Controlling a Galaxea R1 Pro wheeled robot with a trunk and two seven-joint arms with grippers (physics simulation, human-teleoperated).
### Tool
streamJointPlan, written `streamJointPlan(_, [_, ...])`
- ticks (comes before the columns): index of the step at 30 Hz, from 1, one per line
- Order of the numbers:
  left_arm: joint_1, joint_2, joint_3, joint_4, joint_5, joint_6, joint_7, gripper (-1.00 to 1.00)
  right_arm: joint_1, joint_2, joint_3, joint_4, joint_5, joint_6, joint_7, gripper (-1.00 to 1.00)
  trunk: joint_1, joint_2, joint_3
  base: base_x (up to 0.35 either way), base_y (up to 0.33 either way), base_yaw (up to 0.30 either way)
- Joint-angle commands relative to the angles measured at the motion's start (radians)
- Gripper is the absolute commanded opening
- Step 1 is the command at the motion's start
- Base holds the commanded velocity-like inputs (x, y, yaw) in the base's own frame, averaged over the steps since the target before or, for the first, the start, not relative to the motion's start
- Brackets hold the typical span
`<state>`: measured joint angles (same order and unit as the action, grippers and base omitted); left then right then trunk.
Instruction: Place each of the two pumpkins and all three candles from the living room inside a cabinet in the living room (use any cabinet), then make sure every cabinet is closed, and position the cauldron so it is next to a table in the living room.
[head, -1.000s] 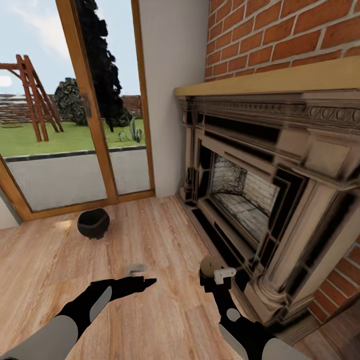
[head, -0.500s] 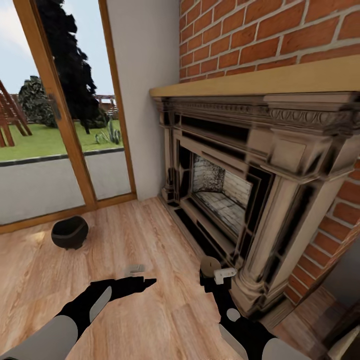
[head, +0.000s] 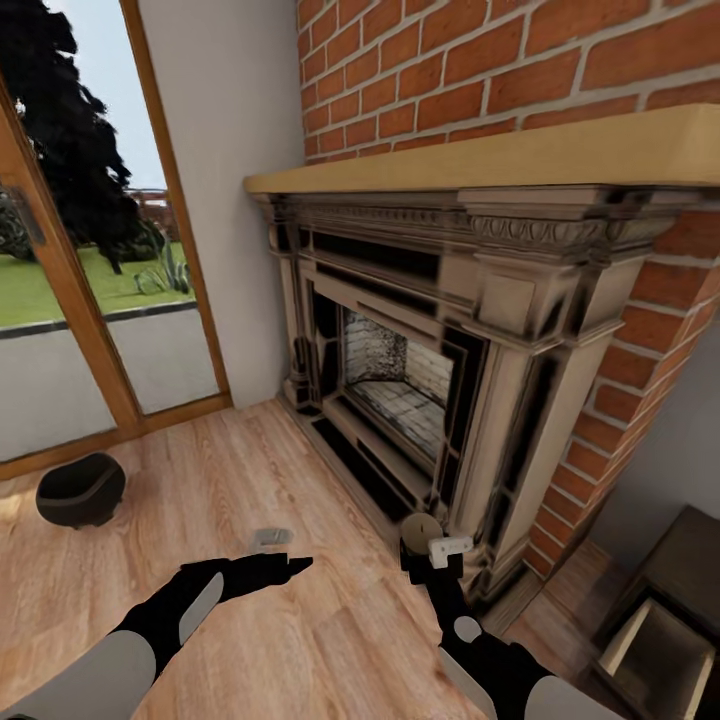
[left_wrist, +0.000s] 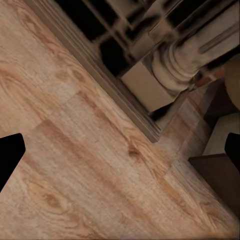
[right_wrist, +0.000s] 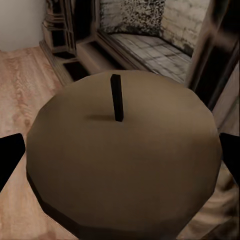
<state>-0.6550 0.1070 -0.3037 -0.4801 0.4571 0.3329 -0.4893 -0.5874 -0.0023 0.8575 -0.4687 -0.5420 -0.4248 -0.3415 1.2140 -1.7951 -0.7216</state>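
Right gripper clamped around a stubby tan-beige candle, carried above wooden floor beside the carved fireplace. Left gripper spread apart, empty. Small black cauldron near the glass door, judged unmoved; storing pending.

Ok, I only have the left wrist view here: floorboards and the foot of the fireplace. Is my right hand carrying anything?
Observer: Yes. The right hand is shut on a candle, wick pointing up.
Operator: What's off to my left?
Observer: The cauldron stands on the floor near the glass door, well apart from both hands.
Operator: And to my right?
Observer: Past the fireplace, a dark wooden unit sits at the head view's lower right, with an open compartment facing up. It may be the cabinet.
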Motion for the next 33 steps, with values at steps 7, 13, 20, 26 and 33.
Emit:
streamJointPlan(7, [0.000, -0.001, 0.000, 0.000, 0.000, 0.000, 0.000, 1.00, 0.000, 0.001, 0.000, 0.001, 0.001, 0.000, -0.001, -1.00, 0.000, 0.000, 0.000, 0.000, 0.000, -0.283])
streamJointPlan(13, [0.000, -0.001, -0.001, 0.000, 0.000, 0.000, 0.000, 1.00, 0.000, 0.000, 0.000, 0.002, 0.000, 0.000, 0.001, -1.00, 0.000, 0.000, 0.000, 0.000, 0.000, -0.283])
streamJointPlan(20, [0.000, -0.001, -0.002, 0.000, 0.000, 0.000, 0.000, 1.00, 0.000, -0.017, -0.001, 0.015, 0.000, 0.000, 0.001, -1.00, 0.000, 0.000, 0.000, 0.000, 0.000, -0.283])
streamJointPlan(26, [0.000, -0.001, -0.002, 0.000, 0.000, 0.000, 0.000, 1.00, 0.000, -0.018, -0.002, 0.016, 0.001, 0.000, 0.001, -1.00, 0.000, 0.000, 0.000, 0.000, 0.000, -0.283])
streamJointPlan(33, [0.000, -0.001, -0.002, 0.000, 0.000, 0.000, 0.000, 1.00, 0.000, -0.018, -0.002, 0.020, -0.001, -0.001, 0.001, -1.00, 0.000, 0.000, 0.000, 0.000, 0.000, -0.283])
